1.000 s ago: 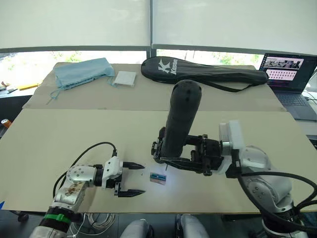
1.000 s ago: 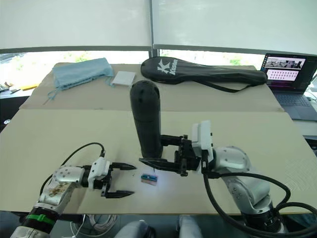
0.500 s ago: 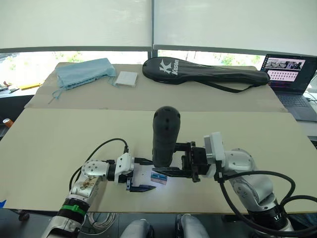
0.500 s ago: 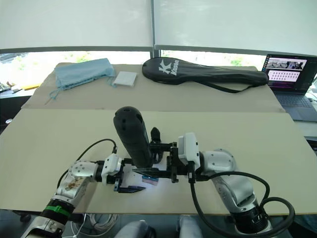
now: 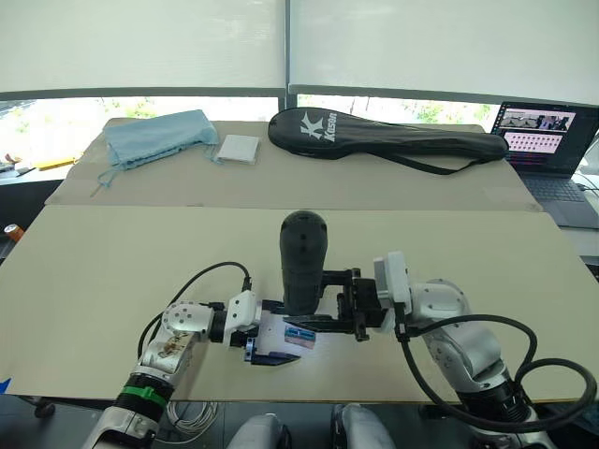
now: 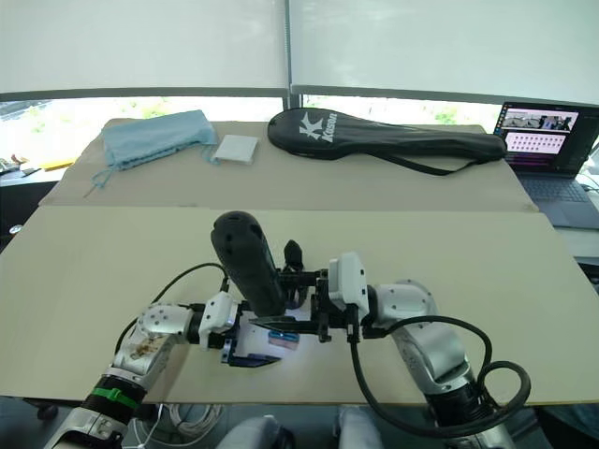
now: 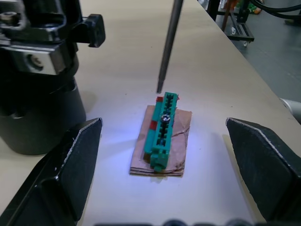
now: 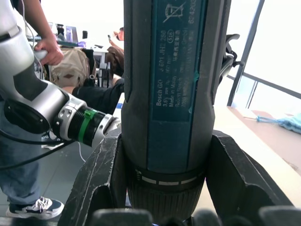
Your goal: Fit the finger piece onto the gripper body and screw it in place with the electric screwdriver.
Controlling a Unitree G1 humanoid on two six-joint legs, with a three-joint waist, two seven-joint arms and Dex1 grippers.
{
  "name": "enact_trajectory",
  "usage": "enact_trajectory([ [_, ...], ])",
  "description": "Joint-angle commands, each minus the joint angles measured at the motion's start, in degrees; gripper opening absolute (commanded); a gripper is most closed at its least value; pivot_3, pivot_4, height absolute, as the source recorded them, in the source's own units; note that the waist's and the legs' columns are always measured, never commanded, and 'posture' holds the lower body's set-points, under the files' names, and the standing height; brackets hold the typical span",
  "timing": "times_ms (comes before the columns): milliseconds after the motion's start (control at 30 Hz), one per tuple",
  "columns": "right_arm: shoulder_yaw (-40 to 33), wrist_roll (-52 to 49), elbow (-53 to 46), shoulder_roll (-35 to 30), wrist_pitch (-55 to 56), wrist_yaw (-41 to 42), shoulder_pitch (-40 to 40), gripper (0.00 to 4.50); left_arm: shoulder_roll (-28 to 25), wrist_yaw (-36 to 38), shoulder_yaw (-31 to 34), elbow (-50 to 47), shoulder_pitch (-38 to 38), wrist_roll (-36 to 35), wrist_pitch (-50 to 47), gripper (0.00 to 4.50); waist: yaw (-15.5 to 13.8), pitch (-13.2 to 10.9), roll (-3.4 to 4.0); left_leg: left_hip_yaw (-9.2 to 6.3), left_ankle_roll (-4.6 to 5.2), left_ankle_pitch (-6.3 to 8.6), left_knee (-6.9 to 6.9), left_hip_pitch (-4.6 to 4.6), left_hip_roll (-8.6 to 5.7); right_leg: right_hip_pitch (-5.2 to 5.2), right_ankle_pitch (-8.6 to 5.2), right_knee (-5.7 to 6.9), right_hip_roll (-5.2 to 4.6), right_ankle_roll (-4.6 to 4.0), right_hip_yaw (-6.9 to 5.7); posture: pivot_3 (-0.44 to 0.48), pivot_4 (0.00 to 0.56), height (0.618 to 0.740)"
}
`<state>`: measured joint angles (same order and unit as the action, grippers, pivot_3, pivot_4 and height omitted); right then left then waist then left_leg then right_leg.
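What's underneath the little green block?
The green block lies on a flat tan piece, like cardboard, which rests on the table. A screw head sits on top of the block. Whatever is between the block and the tan piece is covered.

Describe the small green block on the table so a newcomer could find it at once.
On the near edge of the tan table, look between the left gripper and its open fingers. There lies the green block, a narrow ridged strip on a tan backing, lit bluish, just under the electric screwdriver bit. It is the one green thing among black tools.
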<state>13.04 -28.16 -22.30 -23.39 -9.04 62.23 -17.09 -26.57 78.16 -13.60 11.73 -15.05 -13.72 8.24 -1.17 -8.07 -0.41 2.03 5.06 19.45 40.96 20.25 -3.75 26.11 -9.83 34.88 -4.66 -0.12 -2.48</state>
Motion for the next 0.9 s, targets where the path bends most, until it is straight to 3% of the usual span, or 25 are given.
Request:
enact_trajectory([
  [33,-0.09,-0.45,-1.51,1.03,2.59,0.05,-0.6,1.92,0.25,-0.06,-2.53,-0.88,1.63,0.83,-1.45,4.44,0.1,0.0,0.0,0.0,0.0,0.0,0.0,0.0,0.0,0.0,0.0,0.0,0.0,0.0,0.0,0.0,0.15,0.74],
  [900,0.59,0.63,-0.8,1.86,2.39,0.11,0.4,1.92,0.08,-2.76,-2.55,-1.15,2.0,1.57,-2.53,4.44,0.33,0.0,0.01,0.0,-0.03,-0.01,0.02,-0.04,0.0,-0.02,0.0,0.03,0.02,0.0,0.01,0.0,0.15,0.74],
])
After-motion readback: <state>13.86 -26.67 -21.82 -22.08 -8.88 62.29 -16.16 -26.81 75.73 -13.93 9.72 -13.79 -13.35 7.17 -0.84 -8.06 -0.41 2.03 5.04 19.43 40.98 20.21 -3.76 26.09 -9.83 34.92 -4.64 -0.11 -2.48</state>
